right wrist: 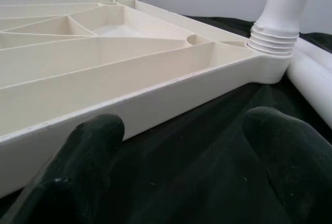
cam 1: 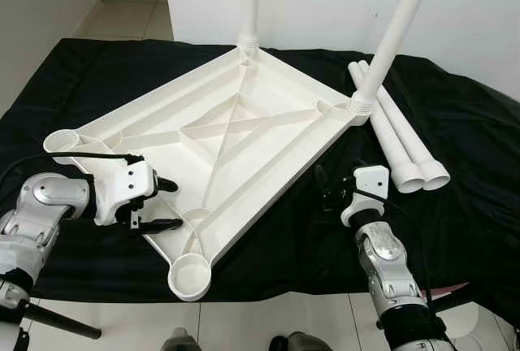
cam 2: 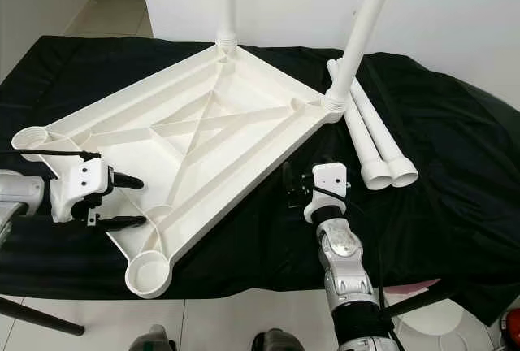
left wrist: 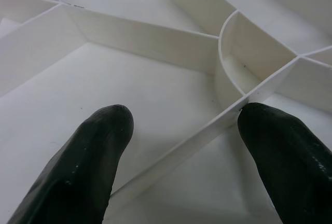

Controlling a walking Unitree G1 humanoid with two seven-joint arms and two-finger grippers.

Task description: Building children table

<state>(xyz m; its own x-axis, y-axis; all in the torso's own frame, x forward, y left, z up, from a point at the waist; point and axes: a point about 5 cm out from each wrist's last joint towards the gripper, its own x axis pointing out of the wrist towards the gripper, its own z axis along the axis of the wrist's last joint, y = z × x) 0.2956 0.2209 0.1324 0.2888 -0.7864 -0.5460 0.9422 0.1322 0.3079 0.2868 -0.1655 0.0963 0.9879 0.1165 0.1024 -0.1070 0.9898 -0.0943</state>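
Note:
The white children's tabletop [cam 1: 244,123] lies upside down on a black cloth, ribs facing up. Two white legs stand screwed in, one at the far corner [cam 1: 250,2] and one at the right corner [cam 1: 394,34]. The near corner socket [cam 1: 191,274] and the left corner socket [cam 1: 63,140] are empty. Two loose legs [cam 1: 398,136] lie side by side to the right. My left gripper [cam 1: 172,203] is open over the tabletop's near-left edge, its fingers straddling a rib [left wrist: 181,146]. My right gripper [cam 1: 323,188] is open just above the cloth, beside the tabletop's near-right rim [right wrist: 155,94].
The black cloth [cam 1: 455,123] covers the whole work surface, and its front edge runs just below the near socket. A white wall [cam 1: 325,2] stands close behind. Tiled floor [cam 1: 130,10] shows at the far left and along the bottom.

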